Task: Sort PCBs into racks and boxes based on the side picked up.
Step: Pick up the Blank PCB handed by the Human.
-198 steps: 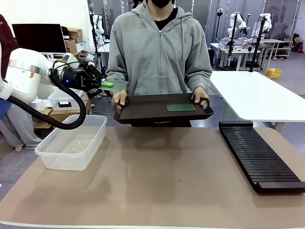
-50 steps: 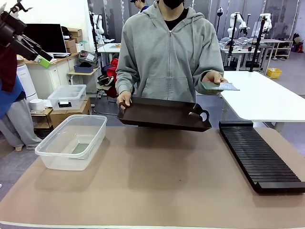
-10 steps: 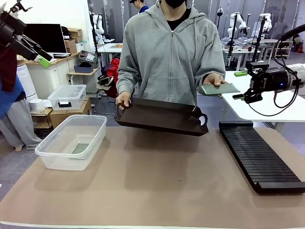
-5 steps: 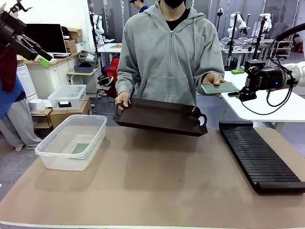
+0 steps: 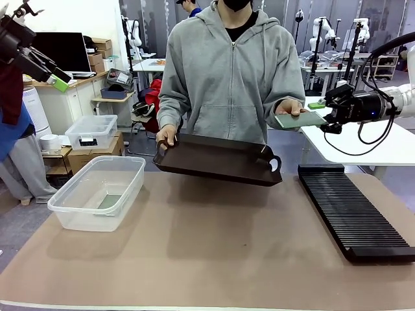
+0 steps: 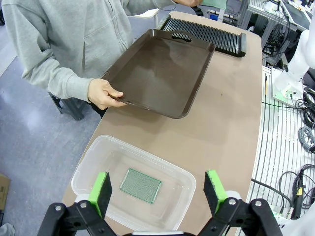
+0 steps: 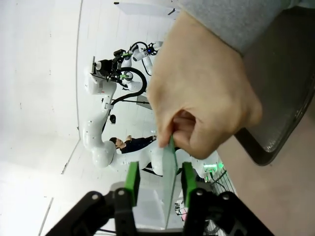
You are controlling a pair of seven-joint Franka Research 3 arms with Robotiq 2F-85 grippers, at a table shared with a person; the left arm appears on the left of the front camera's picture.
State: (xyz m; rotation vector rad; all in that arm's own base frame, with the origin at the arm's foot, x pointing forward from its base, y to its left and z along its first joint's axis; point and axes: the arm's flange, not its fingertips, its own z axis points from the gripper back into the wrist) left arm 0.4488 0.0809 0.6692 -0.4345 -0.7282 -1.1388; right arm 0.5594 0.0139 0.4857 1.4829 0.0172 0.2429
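My left claw (image 6: 157,190), spread wide, hangs at ten o'clock, looking down on the clear box (image 5: 84,217), where one PCB (image 6: 141,185) lies flat. At two o'clock my right claw (image 5: 324,116) is closing on the second PCB (image 5: 297,120), which the person's hand (image 5: 290,107) holds. The rack (image 5: 353,214) lies at four o'clock.

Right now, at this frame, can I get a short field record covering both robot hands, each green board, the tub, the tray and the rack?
left robot hand: open, above the clear rectangular plastic tub
tub: on the table, robot's left; holds one green grid-patterned PCB lying flat
right robot hand: closing on the edge of the thin green rectangular PCB
held PCB: pinched by the person's hand
dark brown handled tray: tilted, gripped by the person's other hand
long black slotted rack: on the table, robot's right
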